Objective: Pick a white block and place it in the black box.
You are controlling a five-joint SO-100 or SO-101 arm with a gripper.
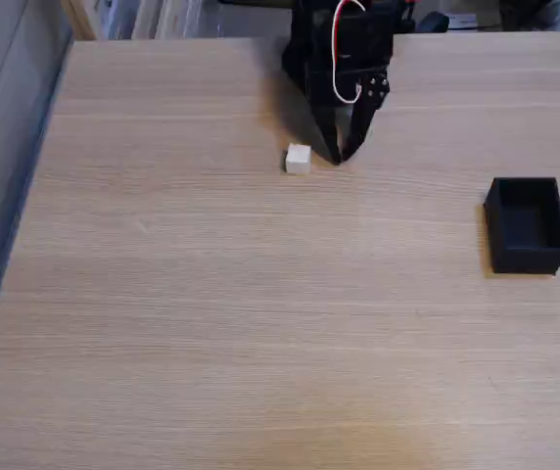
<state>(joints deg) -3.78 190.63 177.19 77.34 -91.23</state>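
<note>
The white block (298, 158), a small off-white cube, rests on the wooden table near the back centre in the fixed view. My black gripper (338, 157) with red and white wires reaches down just to the right of it, its two fingertips meeting in a point at the table surface, shut with nothing between them. The block sits beside the fingers, a small gap apart. The black box (527, 225), open at the top and empty, stands at the right side of the table, well away from the gripper.
The light wooden table (211, 323) stretches wide in front and to the left. Its left edge runs along a grey wall (1, 147). Clutter lines the back edge behind the arm.
</note>
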